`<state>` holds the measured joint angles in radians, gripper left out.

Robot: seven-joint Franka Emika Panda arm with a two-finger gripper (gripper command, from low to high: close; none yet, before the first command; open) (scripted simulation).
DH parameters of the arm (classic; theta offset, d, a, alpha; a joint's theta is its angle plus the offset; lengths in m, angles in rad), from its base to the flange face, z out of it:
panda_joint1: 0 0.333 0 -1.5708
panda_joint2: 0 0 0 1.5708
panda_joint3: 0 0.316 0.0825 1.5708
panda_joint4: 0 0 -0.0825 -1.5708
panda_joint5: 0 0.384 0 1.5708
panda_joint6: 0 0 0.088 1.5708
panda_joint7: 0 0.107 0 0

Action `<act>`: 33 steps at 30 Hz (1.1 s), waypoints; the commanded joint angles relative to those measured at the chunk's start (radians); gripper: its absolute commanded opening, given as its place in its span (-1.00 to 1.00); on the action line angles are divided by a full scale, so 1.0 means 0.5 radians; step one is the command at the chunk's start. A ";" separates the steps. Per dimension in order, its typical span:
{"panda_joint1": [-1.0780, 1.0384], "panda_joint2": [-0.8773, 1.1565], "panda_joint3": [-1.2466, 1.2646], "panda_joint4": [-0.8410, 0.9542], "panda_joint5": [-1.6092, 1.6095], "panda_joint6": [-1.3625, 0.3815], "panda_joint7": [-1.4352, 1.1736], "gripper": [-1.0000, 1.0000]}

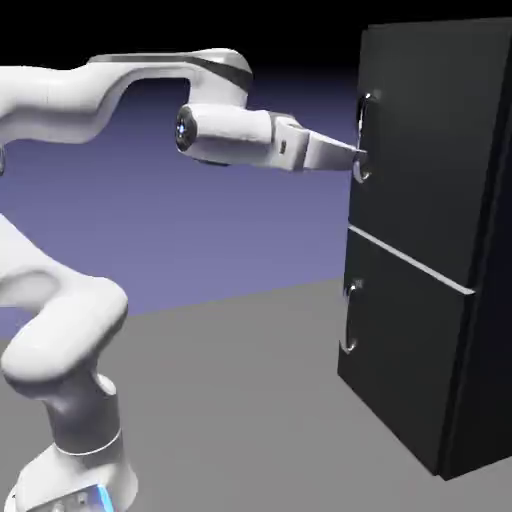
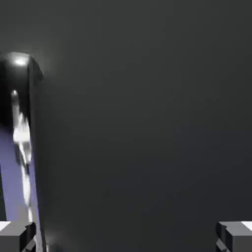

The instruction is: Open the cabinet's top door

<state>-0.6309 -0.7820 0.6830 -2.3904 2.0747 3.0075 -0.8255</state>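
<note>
1 shiny handle (image 2: 22,142) on dark panel (image 2: 133,123)

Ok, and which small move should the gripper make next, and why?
Probably a small sideways shift toward the top door's handle, keeping the jaws open: in the hand view, the handle runs along the left edge, beside the left fingertip, while mostly bare door lies between the fingers.

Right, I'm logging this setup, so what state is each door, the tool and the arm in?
Top door: shut.
Bottom door: shut.
Tool: open, fingertips wide apart, at the top door's handle.
Arm: raised, reaching toward the top door.
</note>
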 commanded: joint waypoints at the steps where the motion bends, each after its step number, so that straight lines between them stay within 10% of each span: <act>1: -0.027 -0.009 0.029 0.018 0.087 -0.001 -0.066 0.00; 21: -0.733 0.042 0.639 0.488 1.232 -0.077 -0.926 0.00; 22: -0.733 0.042 0.639 0.488 1.232 -0.077 -0.926 -1.00; 33: -0.011 -0.015 -0.009 -0.008 0.695 -0.456 -0.737 -1.00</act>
<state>-0.6364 -0.7894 0.6784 -2.3942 2.4219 2.7784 -1.1943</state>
